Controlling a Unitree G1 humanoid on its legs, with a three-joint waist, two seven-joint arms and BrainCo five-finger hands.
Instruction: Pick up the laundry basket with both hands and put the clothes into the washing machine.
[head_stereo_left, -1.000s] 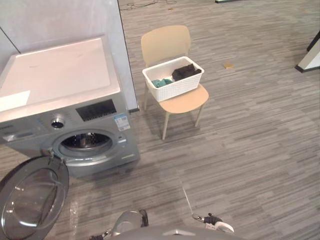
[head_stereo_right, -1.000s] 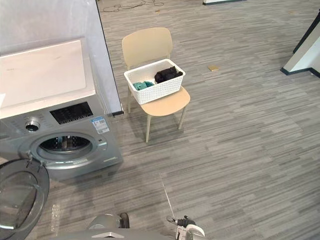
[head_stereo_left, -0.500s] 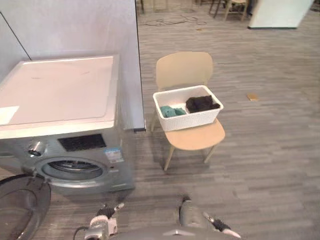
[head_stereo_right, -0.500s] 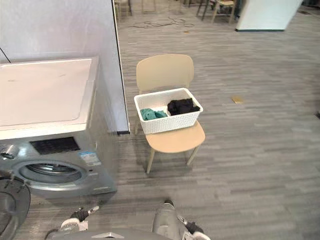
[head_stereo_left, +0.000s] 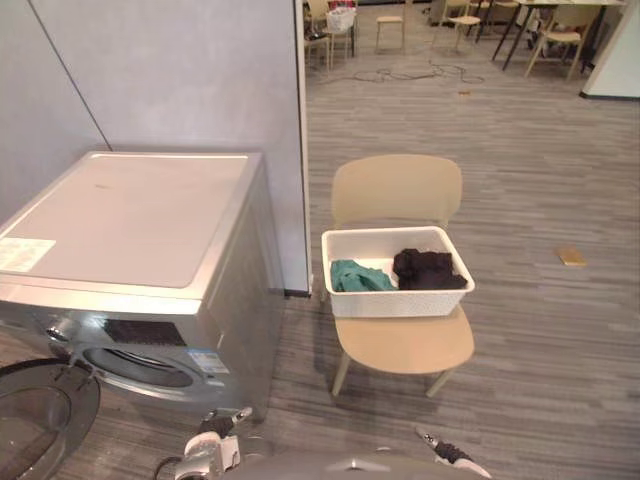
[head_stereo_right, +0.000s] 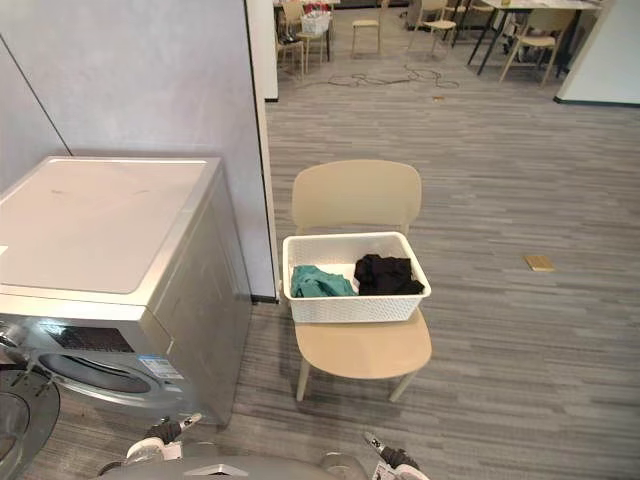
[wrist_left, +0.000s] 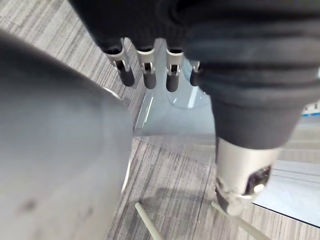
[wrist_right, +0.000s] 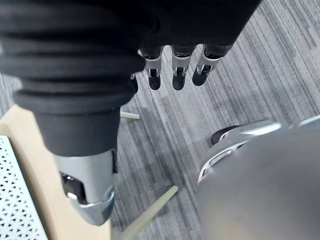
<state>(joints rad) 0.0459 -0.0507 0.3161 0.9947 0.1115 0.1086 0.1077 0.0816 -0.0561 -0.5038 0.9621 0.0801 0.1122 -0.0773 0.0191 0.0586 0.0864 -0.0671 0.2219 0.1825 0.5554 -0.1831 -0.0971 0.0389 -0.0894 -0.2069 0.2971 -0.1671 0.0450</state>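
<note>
White plastic laundry basket (head_stereo_left: 400, 301) with little holes, sitting up on the seat of a tan chair (head_stereo_left: 405, 343) with a curved back, likely to be easy to reach from both short sides without bending low. Inside it, a teal cloth (head_stereo_left: 358, 277) next to a black cloth (head_stereo_left: 428, 268), both lying loose. Just beside the chair, a big silver-grey washing machine (head_stereo_left: 130, 215) with its round glass door (head_stereo_left: 40, 420) swung open down low, ready for the clothes. Left robot hand (wrist_left: 145, 75) and right robot hand (wrist_right: 177, 70) hanging low over the grey striped floor (head_stereo_left: 560, 340), fingers straight and loose, holding nothing, well apart from the basket. Basket not yet lifted. Next, probably, stepping closer and reaching one robot hand to each side.
</note>
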